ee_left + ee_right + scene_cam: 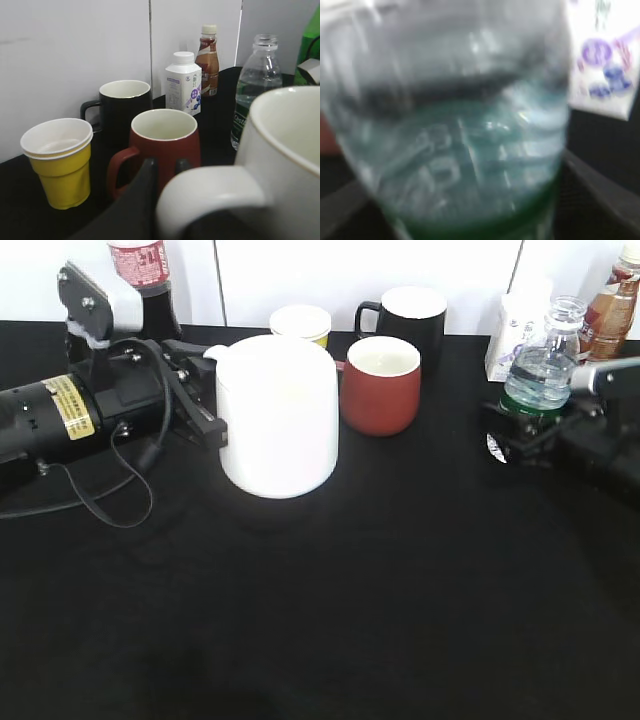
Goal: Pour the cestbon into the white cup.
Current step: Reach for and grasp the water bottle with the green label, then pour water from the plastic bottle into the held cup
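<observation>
The right gripper is closing on the water bottle around its green label, at the right side of the black table. The left gripper is closed on the handle of the white cup. The bottle stands upright, its long axis vertical, the open mouth pointing up. To pour well, I think the bottle should come over the cup first, then tilt slowly.

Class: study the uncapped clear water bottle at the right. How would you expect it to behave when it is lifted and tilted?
The bottle has thin, ribbed clear walls, so it will probably flex under a squeeze. It looks partly full, so likely bottom-heavy, with water sloshing as it tilts. With no cap on the neck, it may spill early. The right pincer sits around its green label.
</observation>
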`<action>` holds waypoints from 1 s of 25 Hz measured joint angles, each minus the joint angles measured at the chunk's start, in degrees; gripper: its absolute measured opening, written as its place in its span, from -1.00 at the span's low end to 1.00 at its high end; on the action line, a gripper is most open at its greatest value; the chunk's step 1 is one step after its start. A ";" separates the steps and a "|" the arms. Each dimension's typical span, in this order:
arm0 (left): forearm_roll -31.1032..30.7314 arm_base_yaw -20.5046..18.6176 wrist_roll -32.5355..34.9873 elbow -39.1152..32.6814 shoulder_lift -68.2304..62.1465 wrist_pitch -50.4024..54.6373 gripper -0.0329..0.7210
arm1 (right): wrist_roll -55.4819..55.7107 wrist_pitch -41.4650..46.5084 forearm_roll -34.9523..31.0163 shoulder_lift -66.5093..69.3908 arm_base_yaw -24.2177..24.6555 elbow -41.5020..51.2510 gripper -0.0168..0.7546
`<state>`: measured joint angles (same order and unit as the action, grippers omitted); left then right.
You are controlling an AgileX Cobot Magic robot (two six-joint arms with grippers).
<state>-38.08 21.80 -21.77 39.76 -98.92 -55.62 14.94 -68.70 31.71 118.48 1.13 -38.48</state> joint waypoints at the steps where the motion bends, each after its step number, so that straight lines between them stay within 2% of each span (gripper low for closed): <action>1: 0.00 0.00 0.00 0.00 0.00 0.00 -0.72 | 0.82 0.74 0.54 0.00 0.00 -1.00 0.59; 6: 0.00 0.00 0.00 0.00 0.00 0.07 -0.72 | 2.42 2.60 1.32 0.00 -0.19 -3.26 0.57; 9: 0.00 0.00 0.00 0.00 0.00 0.21 -0.71 | 2.42 2.52 1.89 0.00 -0.19 -3.00 0.34; 15: -0.23 0.00 0.00 0.00 0.00 0.21 -0.70 | 2.42 1.17 1.62 0.00 -0.19 -2.35 0.34; 17: -1.99 0.05 0.00 0.00 0.00 0.21 -0.70 | 1.37 2.98 5.14 -2.24 -0.25 -1.89 0.34; 19: -1.97 2.24 0.00 0.00 0.00 0.21 -0.70 | -0.88 7.68 12.05 -9.35 -0.38 -1.88 0.34; 21: -1.92 6.07 0.00 0.38 0.00 0.32 -0.69 | -1.77 12.24 17.37 -17.84 -0.57 -1.84 0.33; 25: -1.10 12.65 0.00 7.13 0.00 4.36 -0.67 | -10.25 12.89 21.55 -31.83 -0.57 -1.84 0.33</action>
<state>-39.18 34.45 -21.77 46.89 -98.92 -51.26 4.69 -55.81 53.26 86.64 0.56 -40.31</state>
